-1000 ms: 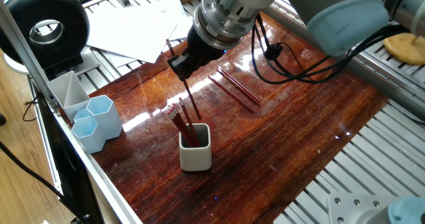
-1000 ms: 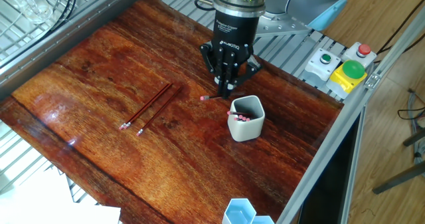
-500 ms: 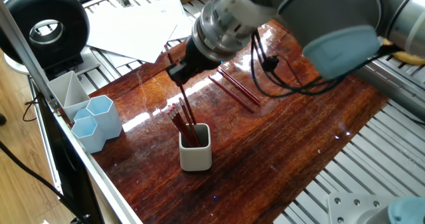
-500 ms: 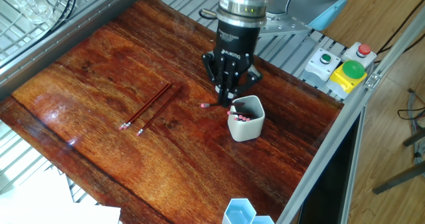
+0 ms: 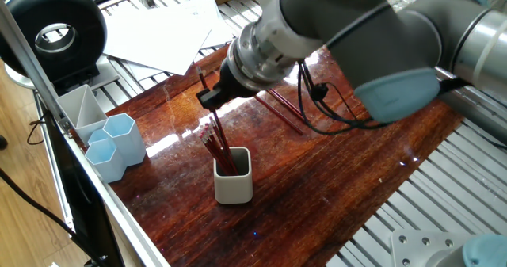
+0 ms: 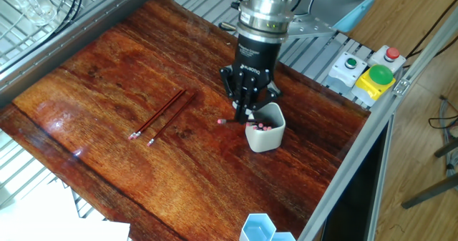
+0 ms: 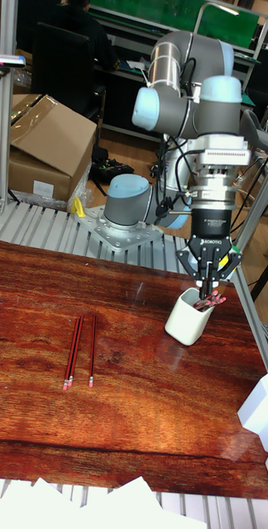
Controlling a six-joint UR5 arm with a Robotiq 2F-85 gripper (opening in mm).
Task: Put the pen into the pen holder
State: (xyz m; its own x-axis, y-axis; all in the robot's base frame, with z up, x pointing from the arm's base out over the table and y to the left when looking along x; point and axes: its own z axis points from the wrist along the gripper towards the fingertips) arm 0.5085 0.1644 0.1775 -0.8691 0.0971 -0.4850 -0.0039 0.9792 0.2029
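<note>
Red pen (image 5: 212, 123) clenched in the claw (image 6: 245, 116) above the pen holder (image 6: 265, 129) (other pens (image 7: 211, 302) crowd inside).

arm reaching in over the table, wrist pointing down at a slant, gripper (image 6: 245, 116) low, fingers (image 7: 203, 278) pinched close together, something thin and red clamped between them

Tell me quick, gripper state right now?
Gripper: shut on a pen, its lower end in the holder.
</note>
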